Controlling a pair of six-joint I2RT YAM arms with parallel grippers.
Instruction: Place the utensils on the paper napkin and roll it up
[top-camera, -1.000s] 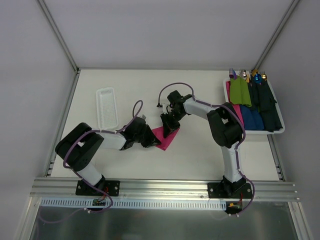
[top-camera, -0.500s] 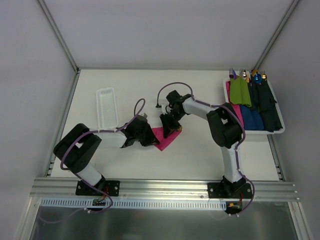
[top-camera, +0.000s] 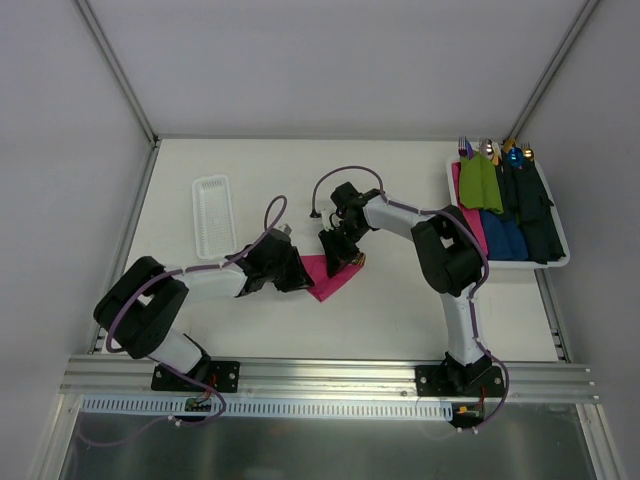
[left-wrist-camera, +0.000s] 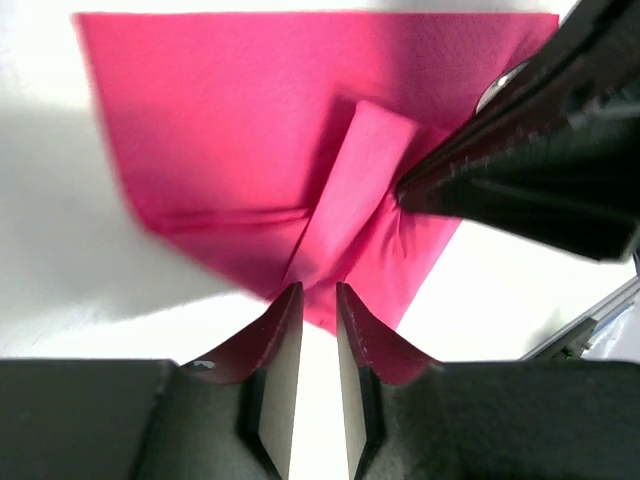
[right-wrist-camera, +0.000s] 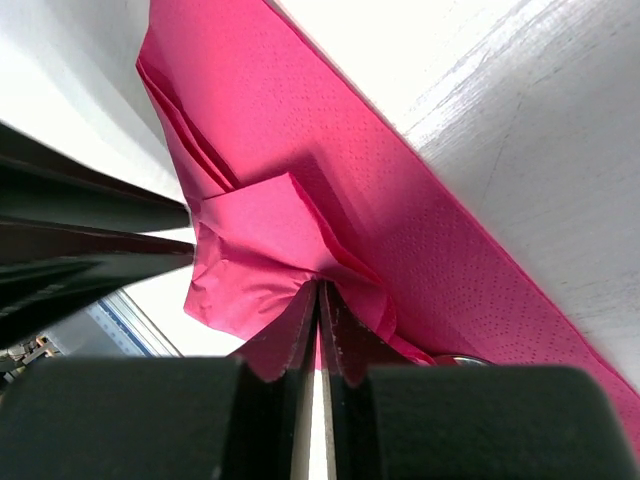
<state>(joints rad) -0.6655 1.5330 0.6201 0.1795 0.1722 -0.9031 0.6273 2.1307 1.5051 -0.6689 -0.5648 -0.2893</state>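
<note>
Two grippers meet over the paper napkin (top-camera: 330, 280), which lies a little left of the middle of the table (top-camera: 400, 320), one corner pointing toward the lower edge of the frame. The right gripper (top-camera: 337, 258) comes in from the upper right and is clenched on a raised fold of the napkin (right-wrist-camera: 400, 200); its wrist view shows both fingers pressed together with pink paper bunched at their tips (right-wrist-camera: 318, 285). The left gripper (top-camera: 300, 278) reaches in from the left. In its wrist view its fingers stand a narrow gap apart (left-wrist-camera: 312, 290), with the end of a lifted strip of napkin (left-wrist-camera: 230, 120) right at the tips; I cannot tell whether it is pinching the paper. A glint of a utensil (top-camera: 357, 262) shows at the napkin's right edge, just beside the right gripper. Well apart, a white tray (top-camera: 213, 215) lies at the upper left, and a bin (top-camera: 556, 262) at the far right holds green rolls (top-camera: 480, 182) and blue rolls (top-camera: 503, 236).
</note>
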